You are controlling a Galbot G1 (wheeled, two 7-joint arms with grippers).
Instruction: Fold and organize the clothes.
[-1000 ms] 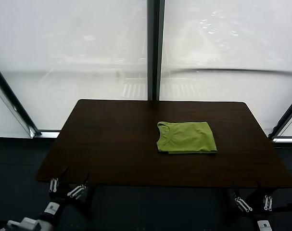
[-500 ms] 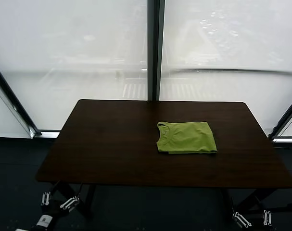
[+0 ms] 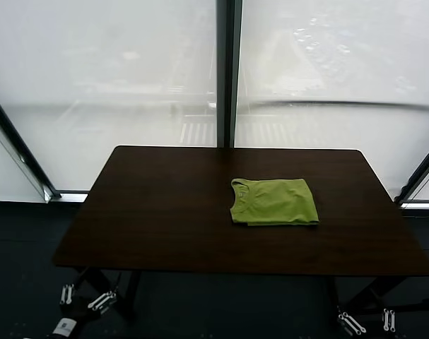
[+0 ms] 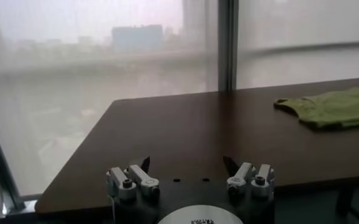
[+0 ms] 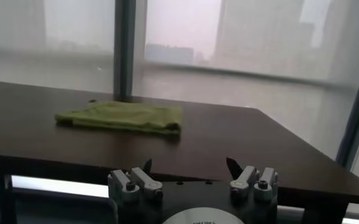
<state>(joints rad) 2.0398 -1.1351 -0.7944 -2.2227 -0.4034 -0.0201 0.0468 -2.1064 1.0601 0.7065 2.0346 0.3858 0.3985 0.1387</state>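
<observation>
The lime-green T-shirt (image 3: 273, 202) lies folded into a neat rectangle on the dark brown table (image 3: 165, 212), right of centre, ribbed neck towards the left. It also shows in the left wrist view (image 4: 333, 108) and in the right wrist view (image 5: 121, 116). My left gripper (image 3: 83, 298) is open and empty, low below the table's front left corner; its jaws stand wide apart in the left wrist view (image 4: 188, 165). My right gripper (image 3: 368, 321) is open and empty below the front right corner, also shown in the right wrist view (image 5: 190, 167).
Large frosted windows with a dark centre post (image 3: 227, 70) stand behind the table. The table's front edge (image 3: 242, 270) lies between both grippers and the shirt. Dark floor surrounds the table legs.
Both grippers have dropped lower and back from the table's front edge, towards the bottom of the head view. The folded shirt has not moved.
</observation>
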